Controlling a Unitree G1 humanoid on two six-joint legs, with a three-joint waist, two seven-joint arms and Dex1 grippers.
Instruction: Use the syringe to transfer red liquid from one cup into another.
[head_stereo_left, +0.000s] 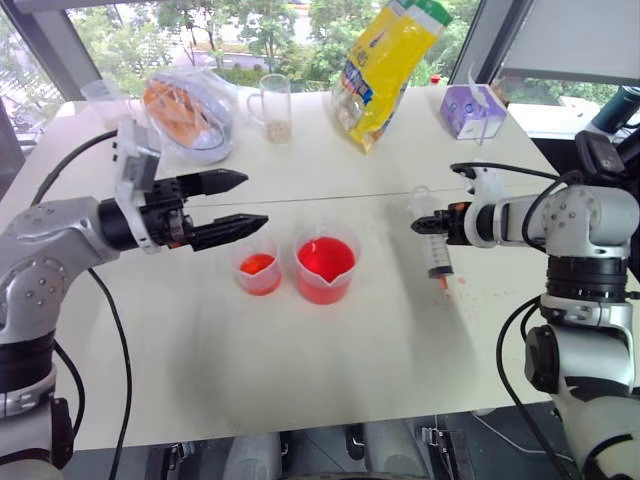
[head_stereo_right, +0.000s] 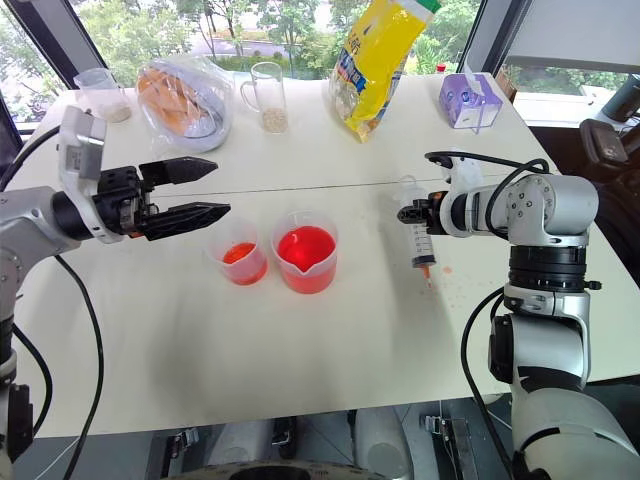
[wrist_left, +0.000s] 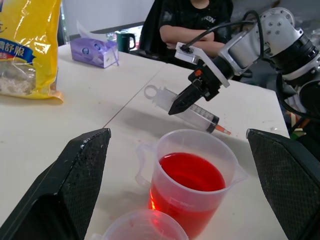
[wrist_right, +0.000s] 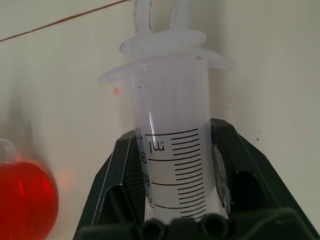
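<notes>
Two grippers: our right gripper (head_stereo_left: 424, 224) is clamped on the syringe (head_stereo_left: 436, 248), right of the larger cup (head_stereo_left: 326, 263); our left gripper (head_stereo_left: 240, 205) gapes wide, empty, above the smaller cup (head_stereo_left: 258, 267).

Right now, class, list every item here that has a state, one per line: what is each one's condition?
Syringe: clamped in right gripper, plunger pushed in, tip down.
Left gripper: jaws open, empty.
Bigger cup: upright, red liquid inside.
Smaller cup: upright, shallow red layer.
Yellow bag: standing upright.
</notes>
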